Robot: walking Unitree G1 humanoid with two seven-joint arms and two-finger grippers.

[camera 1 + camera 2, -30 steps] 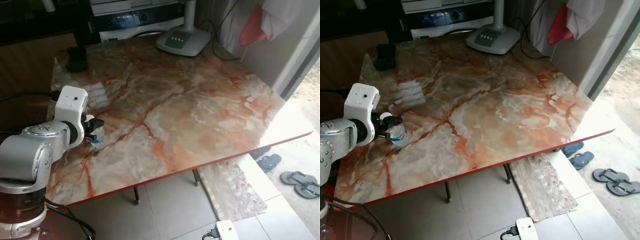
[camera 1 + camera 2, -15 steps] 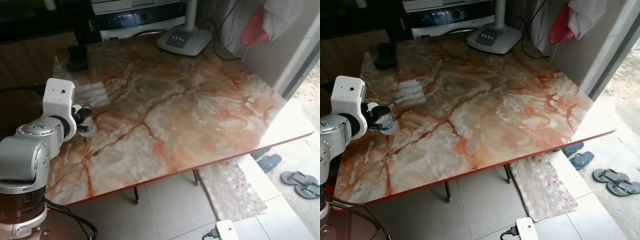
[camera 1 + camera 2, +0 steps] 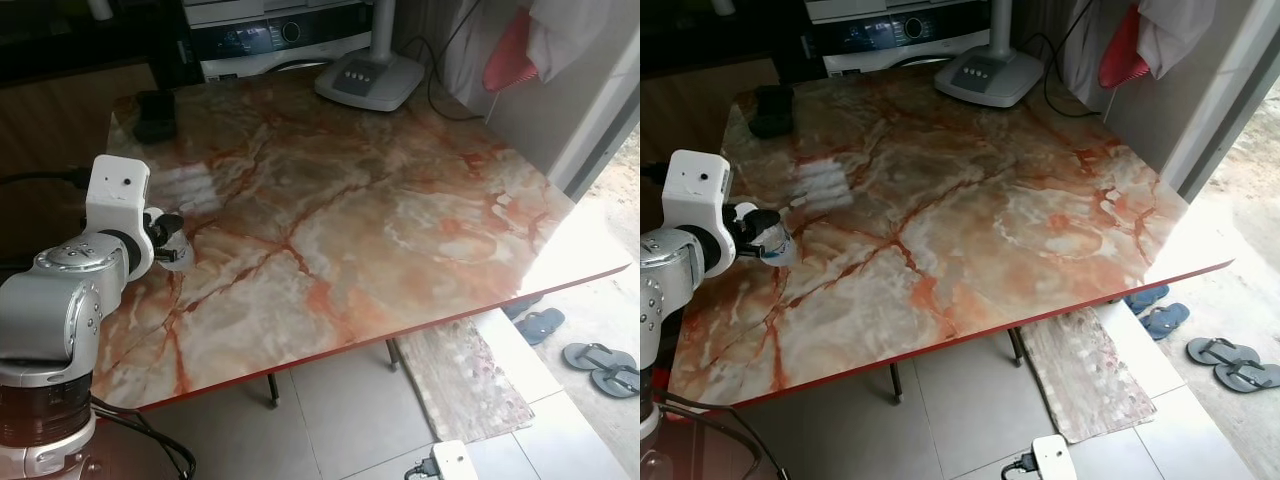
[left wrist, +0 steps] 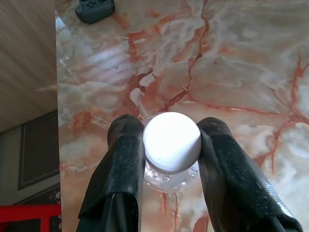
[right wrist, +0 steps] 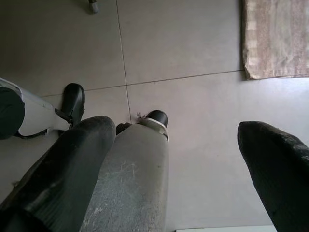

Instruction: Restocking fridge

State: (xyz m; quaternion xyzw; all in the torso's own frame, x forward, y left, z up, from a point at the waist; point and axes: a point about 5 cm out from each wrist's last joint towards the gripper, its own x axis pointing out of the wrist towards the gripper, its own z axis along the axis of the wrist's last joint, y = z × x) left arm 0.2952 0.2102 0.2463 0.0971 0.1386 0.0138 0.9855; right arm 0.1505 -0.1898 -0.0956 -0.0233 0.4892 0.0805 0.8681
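Note:
A small clear bottle (image 4: 172,145) with a white cap sits between the two black fingers (image 4: 126,159) of my left gripper (image 4: 171,126), which is shut on it just below the cap. In the head views the left gripper (image 3: 168,245) holds the bottle (image 3: 775,242) over the left side of the marble table (image 3: 400,200), just above its top. My right gripper (image 5: 181,140) hangs open over the tiled floor beside my own leg, with nothing between its fingers.
A white fan base (image 3: 368,80) and a black object (image 3: 153,115) stand at the table's far edge, with an appliance (image 3: 270,40) behind. On the floor at right lie a mat (image 3: 460,380), sandals (image 3: 600,365), blue slippers (image 3: 535,322) and a power strip (image 3: 450,462).
Over the last second my left gripper carried the bottle back and to the left over the table. In the last half second it has barely moved.

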